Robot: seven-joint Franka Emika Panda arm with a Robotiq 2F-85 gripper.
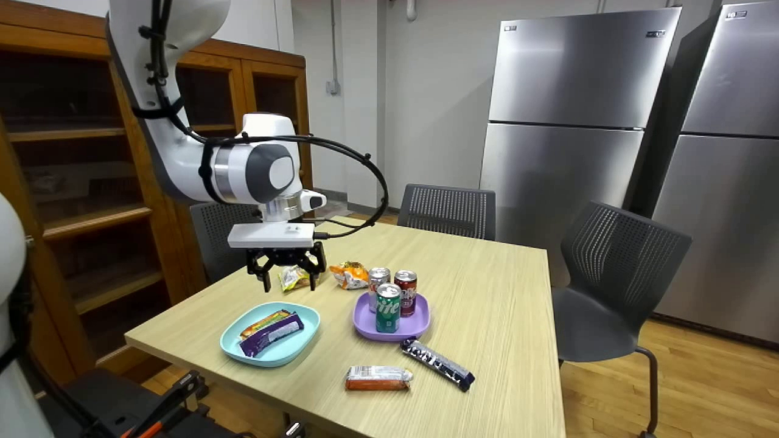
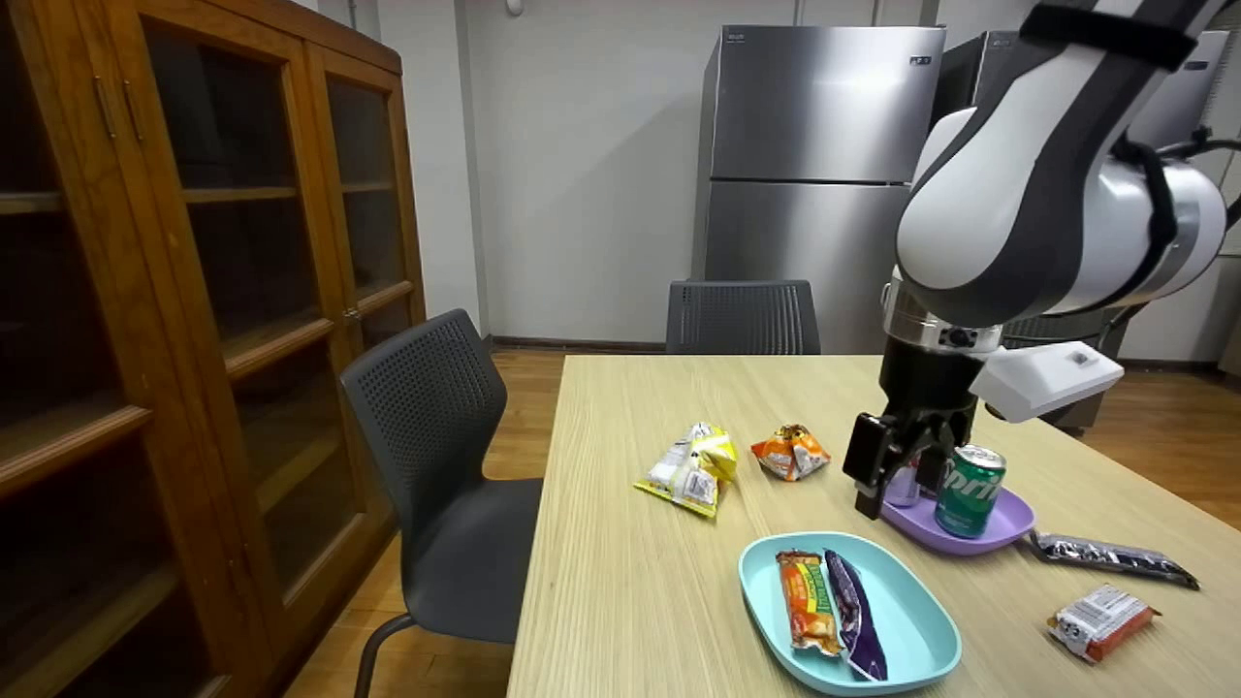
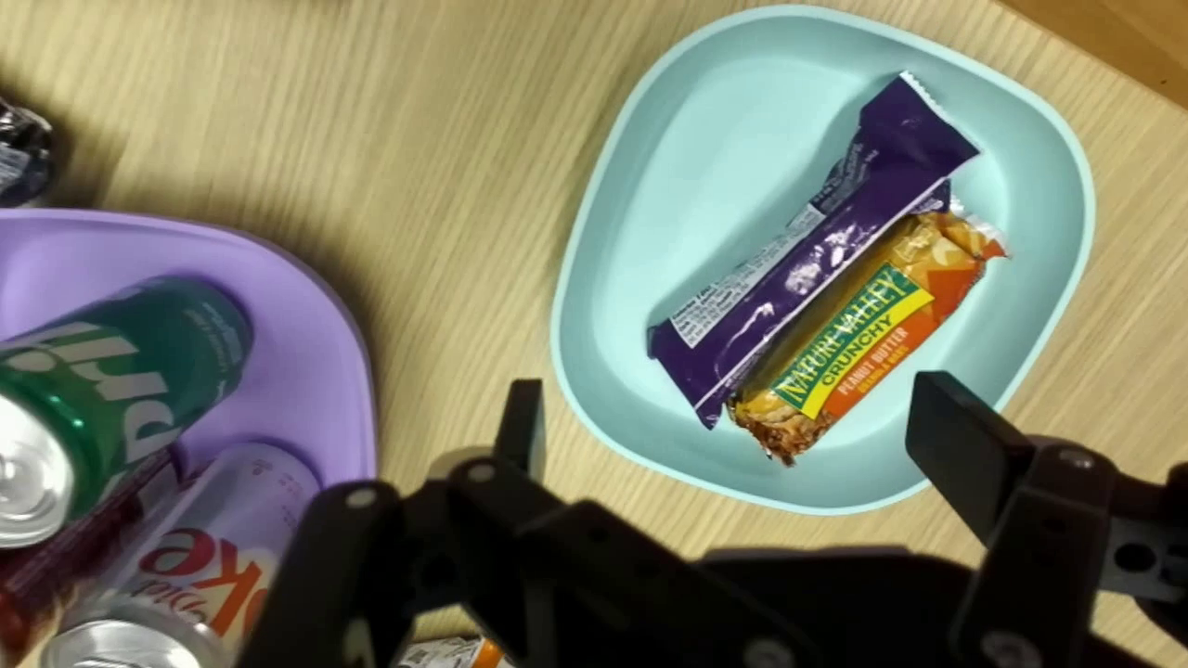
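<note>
My gripper (image 1: 289,286) is open and empty, above the table near a teal plate (image 1: 298,347). In the wrist view its fingers (image 3: 729,408) stand apart over the plate's near rim (image 3: 668,478). On the plate lie a purple-wrapped bar (image 3: 798,269) and an orange and green granola bar (image 3: 863,343), side by side. Beside it a purple plate (image 1: 423,325) holds a green can (image 1: 387,310), a silver can (image 1: 377,278) and a dark red can (image 1: 406,292), all upright. In an exterior view the gripper (image 2: 902,490) partly hides the silver can.
A yellow-white snack bag (image 2: 693,470) and an orange snack bag (image 2: 790,452) lie behind the plates. A dark-wrapped bar (image 1: 437,364) and a silver-orange bar (image 1: 378,377) lie on the wooden table (image 1: 487,292). Grey chairs (image 1: 614,292), a wooden cabinet (image 2: 223,320) and refrigerators (image 1: 566,121) stand around.
</note>
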